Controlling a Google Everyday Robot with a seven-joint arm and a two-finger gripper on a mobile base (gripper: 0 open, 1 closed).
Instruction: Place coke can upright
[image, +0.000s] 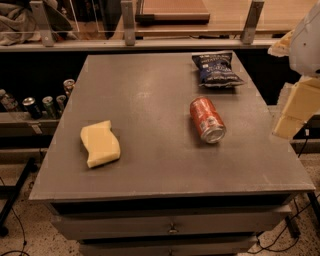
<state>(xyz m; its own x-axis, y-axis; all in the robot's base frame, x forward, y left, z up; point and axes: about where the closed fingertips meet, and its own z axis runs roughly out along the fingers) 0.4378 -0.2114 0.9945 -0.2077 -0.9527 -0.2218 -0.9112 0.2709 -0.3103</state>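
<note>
On the table's (150, 170) right half, the coke can (206, 119) lies on its side, so nothing is done yet; grasping and standing it remain. My gripper (296, 107) hangs beyond the right edge, empty, and I cannot tell whether it is open or closed.

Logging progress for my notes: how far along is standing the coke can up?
Nothing looks done: the coke can lies on its side on the table. Nothing is in hand; the gripper hangs at the table's right edge, apart from the can. Left: reach, grasp, set it upright.
</note>
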